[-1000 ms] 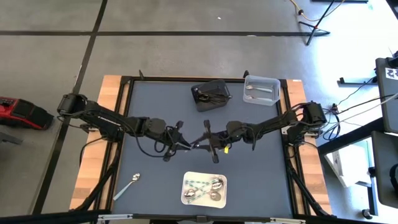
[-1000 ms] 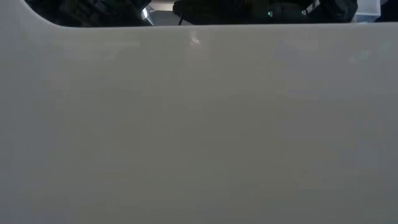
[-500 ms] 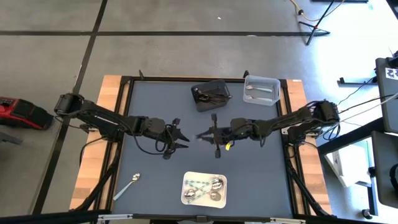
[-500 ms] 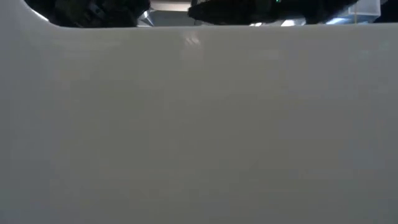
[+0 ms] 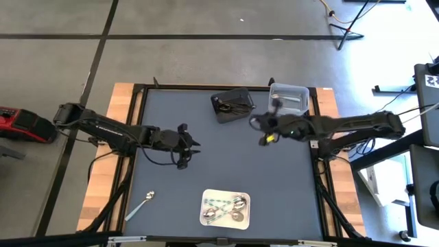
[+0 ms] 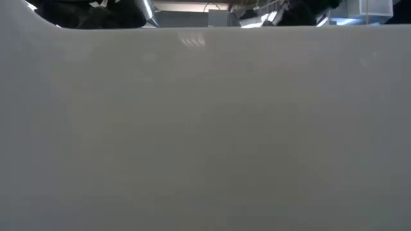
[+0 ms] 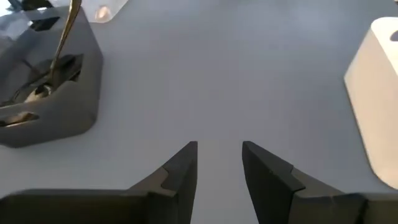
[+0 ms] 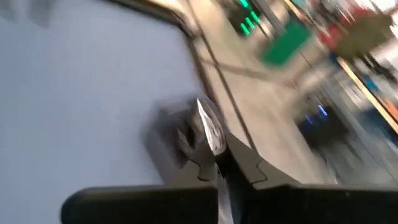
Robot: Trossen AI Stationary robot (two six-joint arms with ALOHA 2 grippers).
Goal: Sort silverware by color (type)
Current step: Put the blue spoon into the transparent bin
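A silver spoon [image 8: 209,127] is being pinched in the right end effector [image 5: 264,122], just beside the clear bin [image 5: 289,99] at the desk's far right corner. More spoons are lying in the white tray [image 5: 225,208] by the near edge. The left end effector [image 7: 219,163], narrowly parted, is hovering mid-desk.

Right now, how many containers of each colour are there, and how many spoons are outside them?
Dark bin: 1
Clear bin: 1
White tray: 1
Loose spoon on the mat: 1
Spoon in the right gripper: 1
Total: 5
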